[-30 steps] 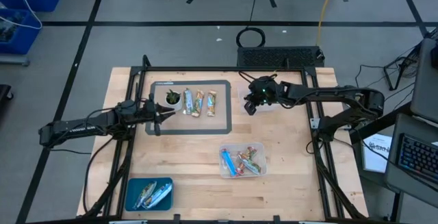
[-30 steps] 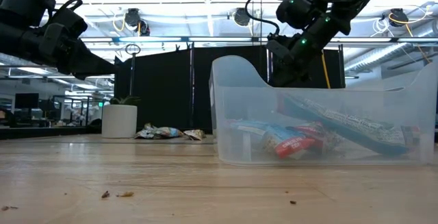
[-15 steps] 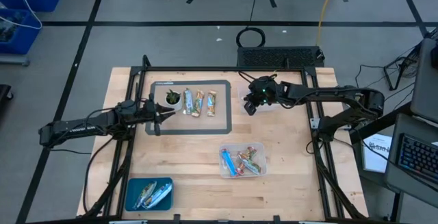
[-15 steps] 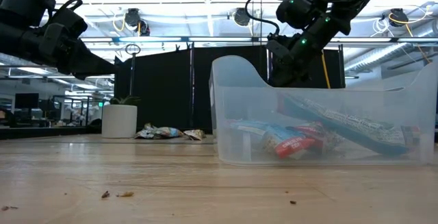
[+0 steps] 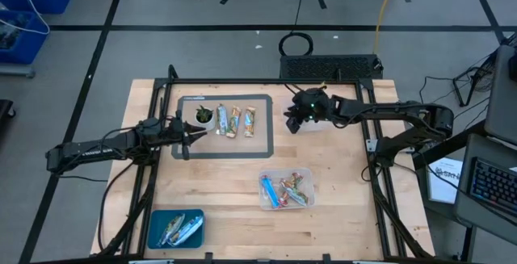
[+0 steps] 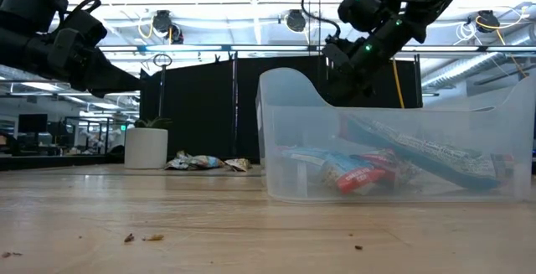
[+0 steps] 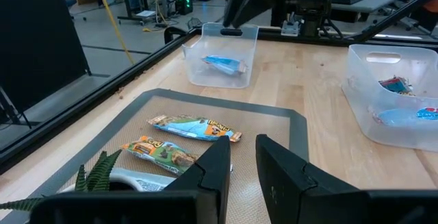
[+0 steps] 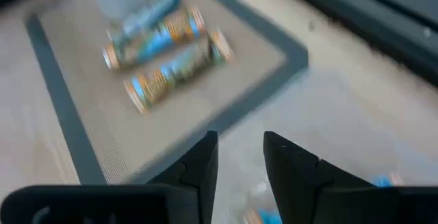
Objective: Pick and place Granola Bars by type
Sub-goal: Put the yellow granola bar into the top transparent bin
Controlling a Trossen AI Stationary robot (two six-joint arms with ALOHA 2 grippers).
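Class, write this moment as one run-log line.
right hand: open, over clear bin holding blue bar | left hand: idle at mat edge

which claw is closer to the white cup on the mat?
Left. The left claw sits just beside the white cup at the mat's edge. The right claw is off the mat's far side, over a clear bin.

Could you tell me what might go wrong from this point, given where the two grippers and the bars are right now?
The right gripper, jaws apart and empty, hangs over the small clear bin; on the way back it might clip the bin's rim. On the mat the bars lie close together beside the white cup, so a grasp may catch two wrappers or nudge the cup. The left gripper waits at the mat's near edge; both arms could crowd there.
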